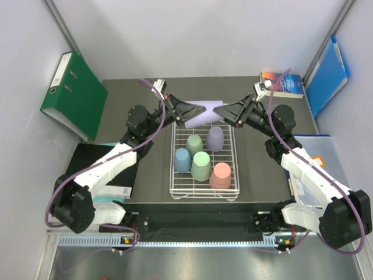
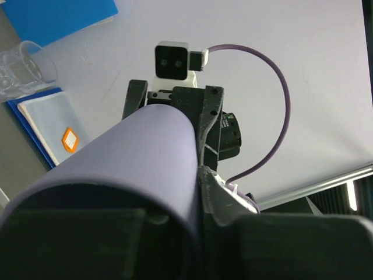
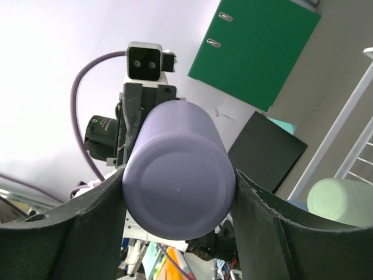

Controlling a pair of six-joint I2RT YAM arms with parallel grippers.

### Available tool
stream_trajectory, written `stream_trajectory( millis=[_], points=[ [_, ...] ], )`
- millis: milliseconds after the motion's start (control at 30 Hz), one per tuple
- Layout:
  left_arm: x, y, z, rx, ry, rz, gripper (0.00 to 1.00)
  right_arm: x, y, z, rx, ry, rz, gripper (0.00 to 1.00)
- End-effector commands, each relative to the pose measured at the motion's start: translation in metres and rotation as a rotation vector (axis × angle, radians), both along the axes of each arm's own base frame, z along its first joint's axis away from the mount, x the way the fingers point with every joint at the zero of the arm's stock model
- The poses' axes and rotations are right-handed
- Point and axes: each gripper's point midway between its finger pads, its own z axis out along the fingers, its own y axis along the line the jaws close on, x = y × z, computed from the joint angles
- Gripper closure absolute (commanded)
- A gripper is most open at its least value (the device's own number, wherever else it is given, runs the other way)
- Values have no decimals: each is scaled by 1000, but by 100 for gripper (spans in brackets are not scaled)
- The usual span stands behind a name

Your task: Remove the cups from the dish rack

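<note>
Holding one lilac cup (image 1: pixel 204 112) between both grippers. It lies on its side in the air over the far end of the rack (image 1: pixel 192 190), clear of the wires. The mouth points toward the left gripper (image 1: pixel 187 115) and the base toward the right gripper (image 1: pixel 224 111).

Right gripper: jaws part-way in, clamped on the base end of the cup. In the wrist view both fingers (image 3: pixel 87 227) press the cup's sides, and the base disc faces the lens.

Left gripper: jaws narrow, pinching the cup wall at the rim. The wrist view shows one finger (image 2: pixel 274 233) outside the wall on the right. A dark block at the mouth, lower left, looks like the other finger inside, but contact on that side is not fully visible.

In the rack, all upside down:
- second lilac cup (image 1: pixel 215 138), far right
- pale green cup (image 1: pixel 194 144), just left of it
- blue cup (image 1: pixel 182 159), left side
- mint cup (image 1: pixel 201 165), just beside the blue cup
- pink cup (image 1: pixel 220 175), nearest the arm bases

Off the rack: clear glass (image 2: pixel 23 61), upright, near a blue pad (image 2: pixel 44 125) with an orange tag (left wrist view).

Surroundings: green binder (image 1: pixel 74 93) leaning at far left; book (image 1: pixel 284 85) at the table's far right corner.
</note>
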Motion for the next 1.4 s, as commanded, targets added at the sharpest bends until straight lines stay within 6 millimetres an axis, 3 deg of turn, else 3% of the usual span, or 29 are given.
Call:
stream_trajectory(
  millis=[0, 67, 100, 133, 167, 200, 233, 267, 300, 333, 367, 400, 467, 500, 533, 567, 600, 633, 667, 700, 733, 767, 800, 833, 933, 967, 1067, 1167, 1367],
  points=[
    [-11, -1, 27, 35, -135, 5, 100, -14, 4, 20, -88, -125, 7, 86],
    [-3, 4, 34, 71, -152, 55, 100, -14, -4, 31, -144, -163, -45, 62],
    [3, 6, 20, 150, -125, 82, 100, -7, -10, 13, -231, -121, -98, 39],
    [8, 11, 31, 169, -143, 118, 100, -5, -16, 24, -253, -142, -135, 31],
    [20, 18, 28, 210, -128, 170, 100, -5, -22, 22, -291, -132, -168, 24],
    [29, 22, 25, 290, -120, 205, 100, 3, -34, 5, -381, -88, -239, 16],
    [37, 28, 20, 337, -103, 230, 100, 5, -42, 13, -413, -87, -283, 13],
    [59, 38, 7, 414, -82, 304, 100, 9, -49, 10, -452, -76, -322, 11],
    [64, 48, 6, 474, -34, 334, 100, 19, -64, 7, -510, -66, -406, 9],
    [74, 55, 3, 510, -15, 368, 100, 16, -72, 0, -564, -21, -427, 8],
    [97, 71, -10, 579, 19, 453, 100, 19, -78, -6, -610, -14, -449, 7],
    [106, 80, 3, 603, 16, 503, 100, 23, -89, -11, -652, 13, -504, 6],
    [127, 103, -33, 782, 105, 575, 100, 21, -99, -24, -718, 66, -527, 6],
    [144, 127, -18, 834, 106, 715, 100, 25, -109, -29, -747, 85, -575, 6],
    [144, 140, -36, 940, 163, 735, 100, 26, -112, -30, -763, 95, -592, 6],
    [160, 151, -62, 1056, 194, 748, 100, 24, -117, -39, -804, 131, -597, 7],
    [173, 171, -44, 1104, 184, 860, 100, 26, -125, -43, -833, 147, -629, 7],
    [179, 181, -52, 1178, 208, 883, 100, 26, -127, -42, -851, 152, -637, 7],
    [187, 192, -88, 1329, 275, 855, 100, 25, -130, -50, -891, 176, -632, 7],
    [196, 197, -74, 1341, 257, 885, 100, 26, -135, -52, -918, 184, -648, 8],
    [203, 204, -80, 1391, 267, 897, 100, 27, -137, -51, -932, 183, -652, 8],
    [211, 209, -111, 1487, 315, 851, 100, 25, -139, -56, -962, 194, -648, 8],
    [221, 209, -102, 1473, 294, 866, 100, 26, -141, -58, -976, 196, -657, 8],
    [227, 208, -111, 1482, 301, 837, 100, 27, -143, -58, -982, 194, -662, 8],
    [243, 218, -148, 1469, 375, 768, 100, 30, -144, -66, -1018, 220, -660, 8],
    [248, 219, -170, 1474, 422, 739, 100, 31, -143, -68, -1026, 225, -651, 8],
    [252, 224, -204, 1497, 490, 680, 100, 33, -140, -74, -1045, 240, -628, 8],
    [253, 225, -224, 1521, 512, 661, 100, 35, -140, -78, -1056, 240, -622, 8],
    [256, 218, -243, 1505, 516, 629, 100, 38, -134, -88, -1066, 255, -588, 8]
  ],
)
